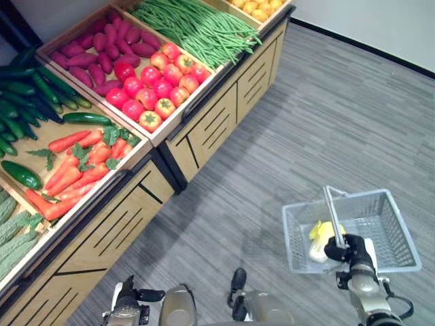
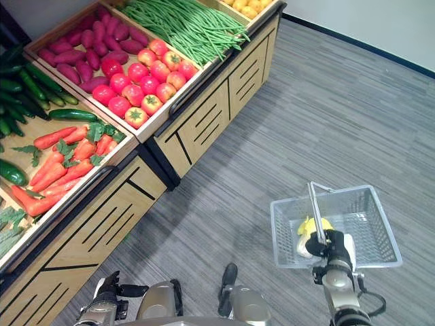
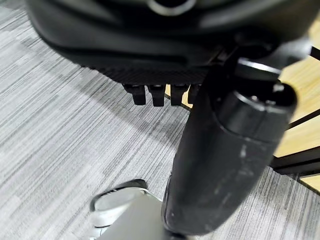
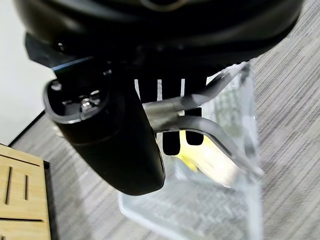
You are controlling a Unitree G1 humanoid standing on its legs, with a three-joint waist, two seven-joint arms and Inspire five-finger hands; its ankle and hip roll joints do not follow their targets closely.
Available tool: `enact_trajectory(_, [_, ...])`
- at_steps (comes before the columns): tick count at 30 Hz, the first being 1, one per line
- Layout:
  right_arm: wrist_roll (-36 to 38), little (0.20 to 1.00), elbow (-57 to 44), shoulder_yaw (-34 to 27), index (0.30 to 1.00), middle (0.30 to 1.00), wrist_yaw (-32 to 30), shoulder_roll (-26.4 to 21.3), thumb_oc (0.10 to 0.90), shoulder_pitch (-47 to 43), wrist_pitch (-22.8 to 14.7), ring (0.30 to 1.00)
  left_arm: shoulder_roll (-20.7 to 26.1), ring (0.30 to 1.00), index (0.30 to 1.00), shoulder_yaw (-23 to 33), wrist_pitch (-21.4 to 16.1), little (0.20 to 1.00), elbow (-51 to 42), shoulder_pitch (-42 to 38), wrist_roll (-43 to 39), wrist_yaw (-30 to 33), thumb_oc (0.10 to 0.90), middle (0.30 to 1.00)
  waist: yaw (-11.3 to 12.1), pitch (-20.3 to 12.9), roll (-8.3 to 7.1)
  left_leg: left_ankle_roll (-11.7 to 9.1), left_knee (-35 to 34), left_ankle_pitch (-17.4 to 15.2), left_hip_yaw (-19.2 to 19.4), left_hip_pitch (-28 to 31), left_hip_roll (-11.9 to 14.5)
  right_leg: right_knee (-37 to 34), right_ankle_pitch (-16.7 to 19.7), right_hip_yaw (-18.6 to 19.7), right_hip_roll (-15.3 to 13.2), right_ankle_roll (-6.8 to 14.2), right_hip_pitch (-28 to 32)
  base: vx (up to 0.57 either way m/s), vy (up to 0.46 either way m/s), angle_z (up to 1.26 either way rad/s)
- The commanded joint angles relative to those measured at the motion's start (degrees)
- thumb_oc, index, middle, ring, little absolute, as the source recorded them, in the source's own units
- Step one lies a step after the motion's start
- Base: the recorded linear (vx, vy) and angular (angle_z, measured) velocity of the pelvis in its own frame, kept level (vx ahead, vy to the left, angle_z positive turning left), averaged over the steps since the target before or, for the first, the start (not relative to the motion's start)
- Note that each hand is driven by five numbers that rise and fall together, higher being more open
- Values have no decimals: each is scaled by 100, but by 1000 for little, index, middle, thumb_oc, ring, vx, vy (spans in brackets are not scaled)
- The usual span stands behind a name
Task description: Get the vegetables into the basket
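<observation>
A clear plastic basket (image 1: 383,200) hangs over the grey floor at the lower right. My right hand (image 1: 349,250) is shut on its upright handle (image 1: 332,212); the handle (image 4: 200,125) runs under the curled fingers (image 4: 171,142). A yellow-leaved vegetable (image 1: 321,230) with a white stalk lies inside the basket. My left hand (image 1: 128,299) hangs low at the lower left, near the stand's wooden front, with relaxed fingers (image 3: 157,95) and nothing in it. Carrots (image 1: 80,168), cucumbers (image 1: 30,95) and green beans (image 1: 198,28) lie in the stand's bins.
The wooden produce stand (image 1: 204,125) runs along the left and far side, with drawers in its front. It also holds tomatoes (image 1: 153,84), purple sweet potatoes (image 1: 102,49), yellow produce (image 1: 258,7) and green gourds (image 1: 10,231). Grey floor (image 1: 326,115) spreads to the right.
</observation>
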Motion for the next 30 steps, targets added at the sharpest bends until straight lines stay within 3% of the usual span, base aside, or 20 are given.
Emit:
enact_trajectory(1, [62,300,-626,-342,300,300,-217,-190,400,-5,-466,300,64,1000,1000,-223,92,1000,145,136,161,16,900,1000,-121,-168,24,158,-882,290,546,240,102,446,-354,345,-675,1186,41,199,81,31])
enact_trajectory(4, [20,300,-544,-301,300,300,-207,-163,400,-22,-436,300,77,1000,1000,-210,115,1000,215,163,187,23,900,1000,-58,-144,18,135,-988,319,503,347,101,532,-457,286,-667,1197,161,98,88,30])
enact_trajectory(8, [-6,300,-443,-252,300,300,-138,-5,400,-42,-373,300,147,1000,1000,-126,124,1000,287,184,119,32,900,1000,2,-154,-92,423,-1116,175,400,492,-146,884,-366,297,-909,1297,126,95,221,-10])
enact_trajectory(10, [-1,300,-366,-254,300,300,-136,9,400,-55,-361,300,158,1000,1000,-124,117,1000,265,194,120,30,900,1000,24,-156,-110,451,-1129,145,391,505,-181,879,-355,312,-941,1315,142,100,186,18])
enact_trajectory(11, [34,300,-315,-231,300,300,-124,75,400,-110,-350,300,192,1000,1000,-128,103,1000,265,179,107,9,900,1000,85,-172,-194,513,-1100,68,321,456,-254,859,-279,330,-1004,1380,126,101,226,27])
enact_trajectory(16, [6,300,-202,-105,300,300,-98,139,400,-253,-337,300,288,1000,1000,-56,104,1000,273,198,101,43,900,1000,202,-179,-314,602,-1113,-56,271,438,-390,767,-58,352,-1109,1513,147,60,156,24])
enact_trajectory(17, [15,300,-106,-65,300,300,-92,160,400,-325,-331,300,323,1000,1000,-32,103,1000,220,221,75,62,900,1000,268,-180,-363,650,-1153,-79,256,442,-456,816,161,355,-1177,1592,110,49,135,10])
enact_trajectory(19, [-16,300,-42,-4,300,300,-87,186,400,-392,-326,300,348,1000,1000,16,97,1000,273,223,54,66,900,1000,320,-187,-375,684,-1215,-82,280,479,-472,939,270,305,-1248,1643,68,57,138,3])
enact_trajectory(22, [-14,300,180,36,300,300,-74,190,400,-439,-300,300,408,1000,1000,-32,92,1000,145,210,27,55,900,1000,338,-177,-334,772,-1436,-27,81,588,-564,1562,398,556,-1266,1674,-119,90,128,15])
enact_trajectory(23, [64,300,460,26,300,300,-56,188,400,-493,-306,300,421,1000,1000,-61,57,1000,142,184,-35,33,900,1000,262,-198,-277,797,-1623,16,-135,721,-614,1671,426,975,-1063,1639,-296,110,62,53])
enact_trajectory(24, [103,300,581,24,300,300,-62,179,400,-535,-306,300,422,1000,1000,-68,35,1000,138,171,-85,32,900,1000,225,-192,-240,793,-1684,39,-213,789,-626,1682,418,1124,-982,1592,-395,156,39,51])
enact_trajectory(25, [138,300,693,17,300,300,-71,176,400,-570,-306,300,434,1000,1000,-73,13,1000,180,144,-112,30,900,1000,178,-183,-199,771,-1735,56,-320,841,-617,1595,396,1295,-939,1559,-531,80,-7,72])
enact_trajectory(28, [210,300,965,-32,300,300,-88,148,400,-652,-296,300,424,1000,1000,-99,-6,1000,165,116,-139,53,900,1000,156,-157,-169,734,-1695,30,-495,870,-590,1350,440,1340,-1024,1561,-656,125,-92,77])
enact_trajectory(30, [284,300,1426,-114,300,300,-74,54,400,-743,-271,300,445,1000,1000,-274,-71,1000,136,14,-42,48,900,1000,18,-74,-155,655,-1465,-170,-897,910,-638,744,559,1858,-1089,1651,-880,249,-239,80])
